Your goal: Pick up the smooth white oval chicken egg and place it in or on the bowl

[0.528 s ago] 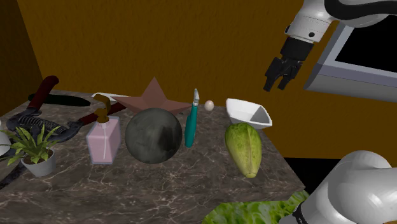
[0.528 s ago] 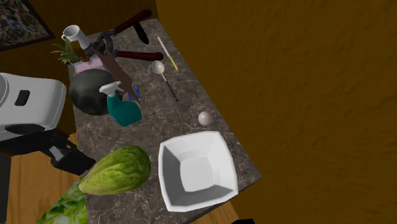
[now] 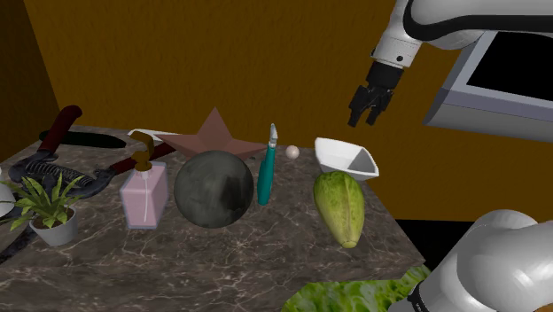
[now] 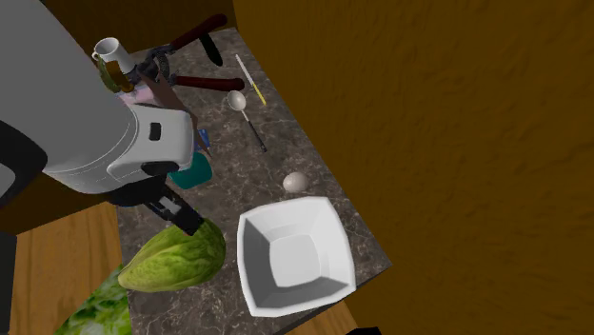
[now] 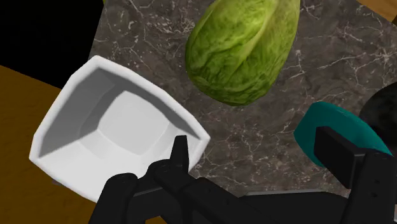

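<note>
The small pale egg (image 3: pixel 292 151) lies on the dark marble counter near the back wall, just to the shoulder view's left of the white square bowl (image 3: pixel 336 159). In the second exterior view the egg (image 4: pixel 296 182) rests close to the bowl's (image 4: pixel 335 249) far corner. My black gripper (image 3: pixel 369 106) hangs open and empty in the air above the bowl, well clear of the counter. In the wrist view the fingers (image 5: pixel 180 153) stand wide apart, with the bowl (image 5: pixel 63 121) below beside one finger; the gripper (image 5: pixel 261 159) holds nothing.
A green lettuce head (image 3: pixel 340 206) lies in front of the bowl. A teal spray bottle (image 3: pixel 266 173), dark ball (image 3: pixel 213 188), pink soap bottle (image 3: pixel 144 193), brown star (image 3: pixel 213 135) and potted plant (image 3: pixel 49 208) crowd the counter leftward. A spoon (image 4: pixel 238 100) lies near the wall.
The arm has swung to the shoulder view's left, carrying the open gripper over the bowl. The egg has shifted slightly toward the bowl in the second exterior view.
</note>
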